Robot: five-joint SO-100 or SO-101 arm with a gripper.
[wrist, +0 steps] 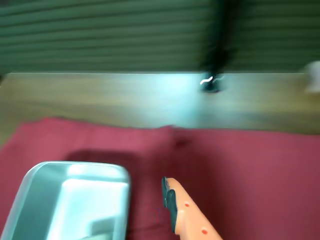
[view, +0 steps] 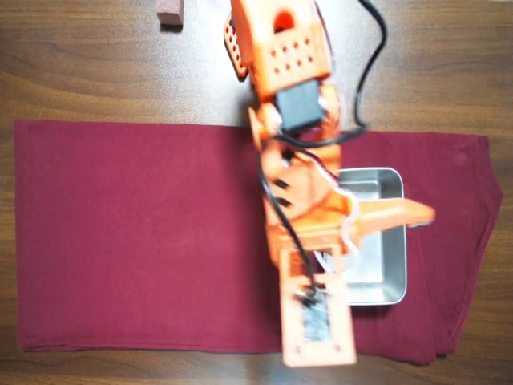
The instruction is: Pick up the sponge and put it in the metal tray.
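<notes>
The metal tray (view: 393,241) sits on the right part of a dark red cloth; the arm covers its left half in the overhead view. In the wrist view the tray (wrist: 30,200) fills the lower left. A blurred grey-beige patch (wrist: 102,227) lies on its bottom; it may be the sponge, I cannot tell. No sponge shows elsewhere. My gripper (view: 385,228) hangs over the tray, one orange jaw swung out over the right rim, so it looks open and empty. One finger (wrist: 172,200) with a dark pad shows beside the tray.
The red cloth (view: 136,233) covers most of the wooden table (view: 96,72). A reddish-pink block (view: 170,12) lies on the wood at the top edge. A black cable (view: 373,56) runs off the arm. In the wrist view a green slatted wall (wrist: 100,35) stands behind the table.
</notes>
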